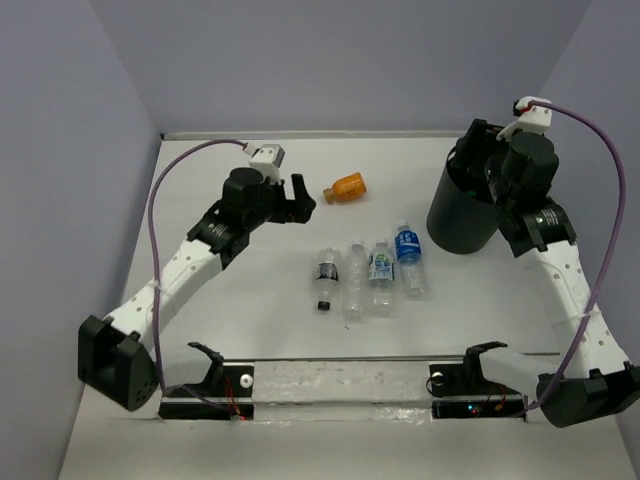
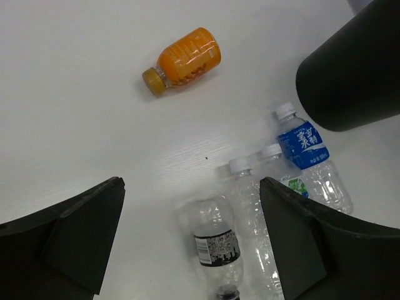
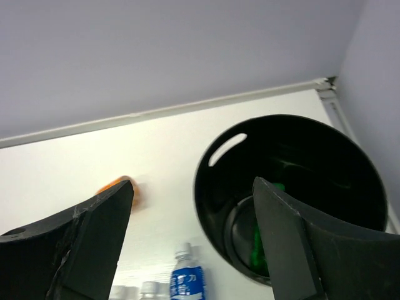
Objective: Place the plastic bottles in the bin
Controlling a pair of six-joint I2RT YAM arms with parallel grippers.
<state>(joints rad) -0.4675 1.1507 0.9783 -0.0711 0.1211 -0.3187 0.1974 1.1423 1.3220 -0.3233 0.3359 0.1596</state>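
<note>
Now, right claw [image 3: 192, 184]: open, empty, above the bin [image 3: 281, 119].
Left claw [image 2: 190, 184]: open over the worktop [image 2: 75, 94].
Green bottle [image 3: 256, 247]: inside the bin.

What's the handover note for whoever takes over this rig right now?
Left tool: open, empty, above the table near the orange bottle.
Right tool: open, empty, over the bin.
Done: green bottle lies inside the bin.
Left: five on the table, all lying down: the orange one, plus a mid-table row of four: black-cap bottle, plain clear bottle, blue-green label bottle, blue label bottle.
</note>
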